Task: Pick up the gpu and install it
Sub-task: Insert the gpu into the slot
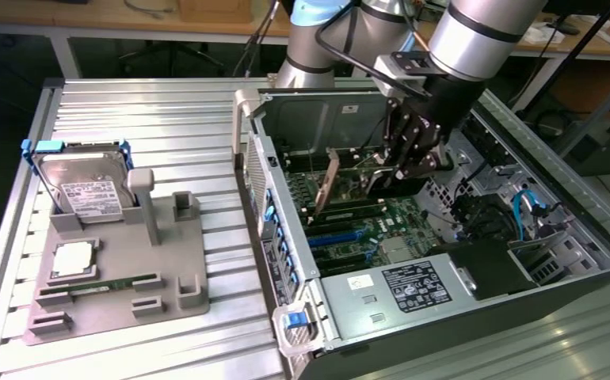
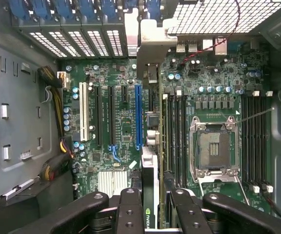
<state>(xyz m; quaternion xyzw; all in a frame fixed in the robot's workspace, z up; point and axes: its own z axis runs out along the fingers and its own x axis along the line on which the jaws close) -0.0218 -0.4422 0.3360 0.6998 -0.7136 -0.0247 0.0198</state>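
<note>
Gripper (image 1: 398, 176) opening around the gpu (image 1: 332, 184), card standing edge-on between the fingers (image 2: 130, 209) inside the open pc case (image 1: 558, 261). Gpu stands on the motherboard (image 2: 126, 126), near the blue slot (image 2: 138, 117). Grey parts tray (image 1: 125, 269) with 1 hard drive (image 1: 85, 186) sits beside the case.

We see the arm reaching down into the open computer case (image 1: 443, 237), which lies on a ribbed metal table (image 1: 136, 111). Its claw (image 1: 398, 176) is opening around the gpu (image 1: 339, 188), with the card standing on edge on the green motherboard (image 1: 358, 229). Toward the exterior view's left, a grey holder (image 1: 125, 277) carries a hard drive (image 1: 85, 186) standing upright.
</note>
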